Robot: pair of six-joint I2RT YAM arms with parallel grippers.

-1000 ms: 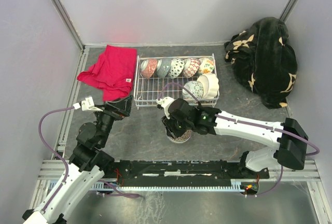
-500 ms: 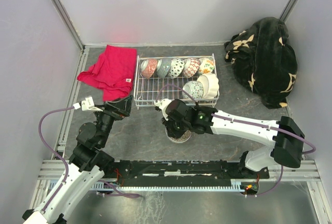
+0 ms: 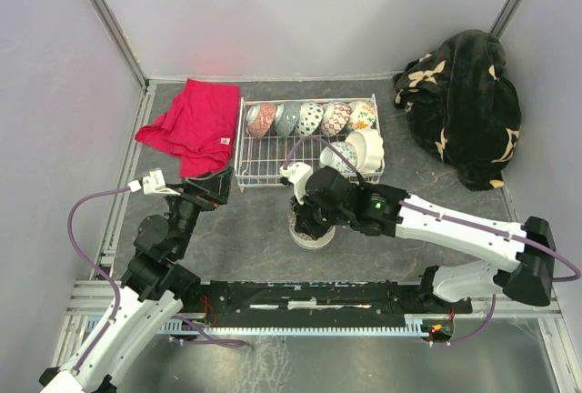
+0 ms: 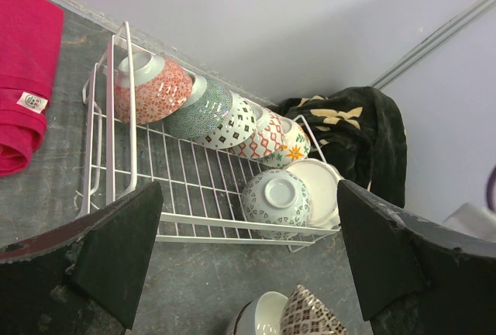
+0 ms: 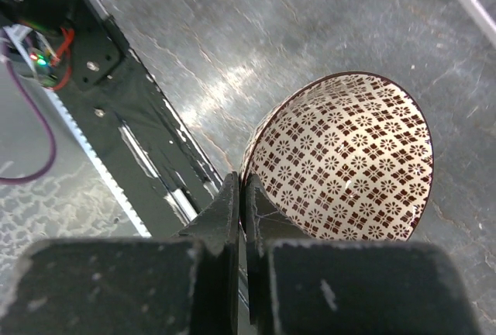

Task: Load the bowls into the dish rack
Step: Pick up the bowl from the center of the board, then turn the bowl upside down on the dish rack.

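My right gripper point(image 5: 242, 195) is shut on the rim of a brown-and-white patterned bowl point(image 5: 341, 157), one finger inside and one outside. The bowl is tilted and sits over a pale bowl point(image 4: 263, 316) on the table. From above, my right gripper point(image 3: 309, 211) hides most of the held bowl, just in front of the dish rack point(image 3: 264, 170). A back row of several bowls point(image 3: 311, 118) stands on edge in the rack, with two more bowls point(image 3: 355, 152) at its front right. My left gripper point(image 3: 207, 188) is open and empty, left of the rack.
A red cloth point(image 3: 193, 125) lies left of the rack. A black floral blanket point(image 3: 464, 102) is heaped at the back right. The black rail point(image 5: 132, 126) of the arm bases runs along the near edge. Grey walls enclose the table.
My right jaws have closed fully on the brown bowl's rim, and the right wrist has risen slightly. The left arm has not moved.
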